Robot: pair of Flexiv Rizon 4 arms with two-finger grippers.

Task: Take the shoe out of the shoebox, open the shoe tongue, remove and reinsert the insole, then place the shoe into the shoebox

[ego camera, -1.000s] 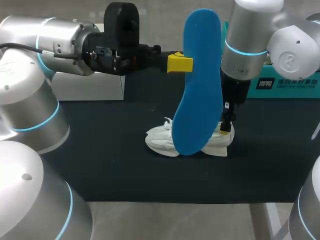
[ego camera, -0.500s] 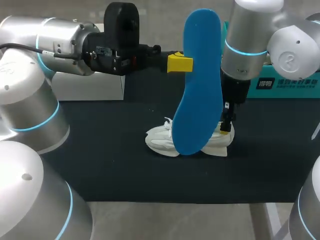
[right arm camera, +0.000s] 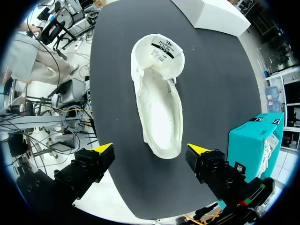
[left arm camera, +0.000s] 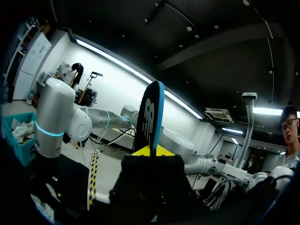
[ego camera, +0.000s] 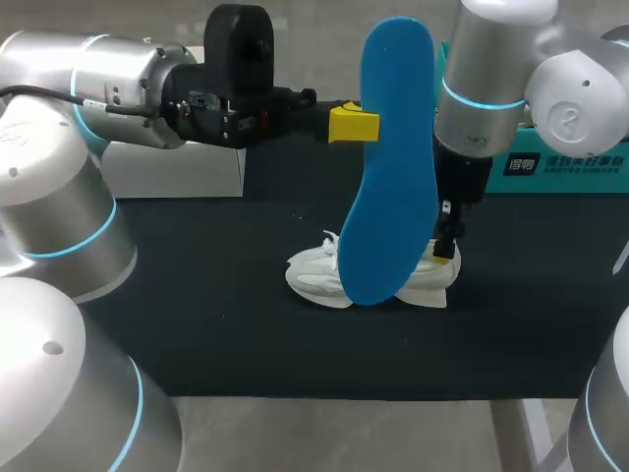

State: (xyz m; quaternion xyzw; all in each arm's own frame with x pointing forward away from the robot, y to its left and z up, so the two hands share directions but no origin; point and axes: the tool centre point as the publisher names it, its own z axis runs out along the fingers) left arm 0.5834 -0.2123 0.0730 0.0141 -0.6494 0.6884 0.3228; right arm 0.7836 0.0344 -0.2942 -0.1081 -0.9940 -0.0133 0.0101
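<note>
The left gripper (ego camera: 354, 125) is clamped on the blue insole (ego camera: 398, 157), holding it upright above the middle of the table (ego camera: 197, 295), long axis nearly vertical; in the left wrist view the insole (left arm camera: 152, 117) shows edge-on, rising from between the yellow tips of that gripper (left arm camera: 150, 151). The white shoe (ego camera: 319, 275) lies on the dark table under the insole's lower end, toe to the left. The right gripper (ego camera: 447, 248) hangs over the shoe's heel at the right; in its wrist view the gripper (right arm camera: 151, 150) has its fingers wide apart, one on each side of the heel and clear of the shoe (right arm camera: 159, 103); the tongue (right arm camera: 161, 50) is folded out toward the toe. A teal box (ego camera: 565, 162) stands far right; a white box (ego camera: 177, 169) far left.
</note>
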